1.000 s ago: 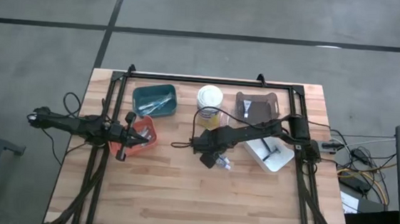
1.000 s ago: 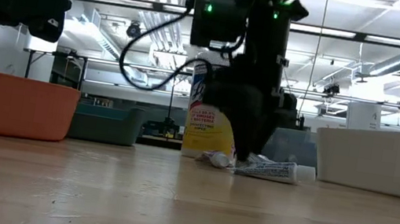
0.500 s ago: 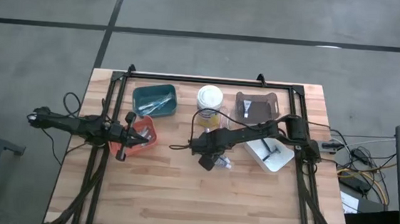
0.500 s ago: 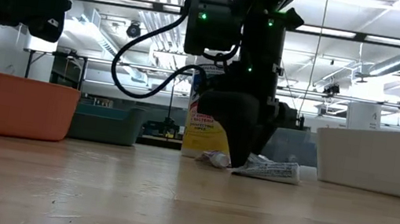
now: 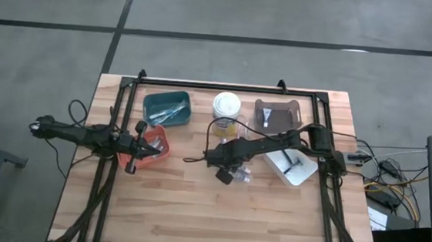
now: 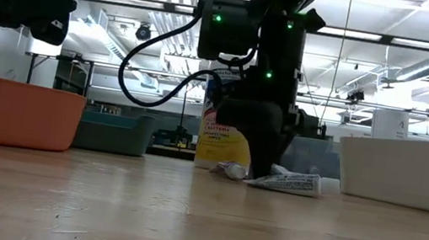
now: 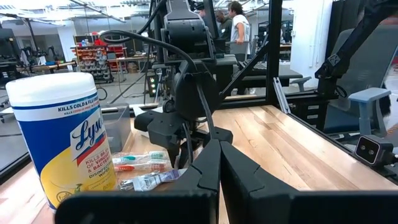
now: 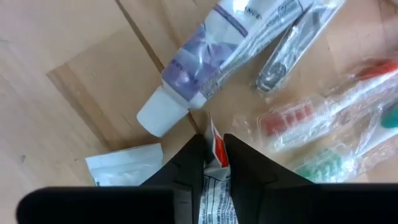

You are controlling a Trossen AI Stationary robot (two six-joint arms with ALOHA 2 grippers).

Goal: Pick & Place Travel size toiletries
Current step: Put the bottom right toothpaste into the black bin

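The travel size toiletries lie in a small heap (image 5: 241, 175) at the table's middle. The heap holds a white-capped tube (image 8: 211, 62), a wrapped razor (image 8: 292, 50), two wrapped toothbrushes (image 8: 323, 109) and a white sachet (image 8: 124, 165). My right gripper (image 8: 214, 165) points down into the heap (image 6: 290, 182) and is shut on a small red-and-white printed packet (image 8: 214, 155). My left gripper (image 7: 219, 155) is shut on nothing and held level above the orange bin (image 5: 152, 143) at the left. My right gripper pinches the small printed packet between its two fingers (image 8: 189, 162), which come from above and point down. The packet's red-printed end (image 8: 213, 140) sticks out past the fingertips. It stands on edge against the table among the other toiletries. How far back it reaches is hidden by the fingers.
A large white tub with a yellow label (image 5: 226, 106) stands just behind the heap. A teal bin (image 5: 168, 107) and a dark bin (image 5: 278, 114) sit along the far side. A white bin (image 5: 290, 165) is right of the heap. Bare wood lies toward the near edge.
My right gripper has stayed over the heap, rolled a little about its own axis, and its fingers have come together on the small packet. The tube beside it has shifted slightly. My left arm has kept still.
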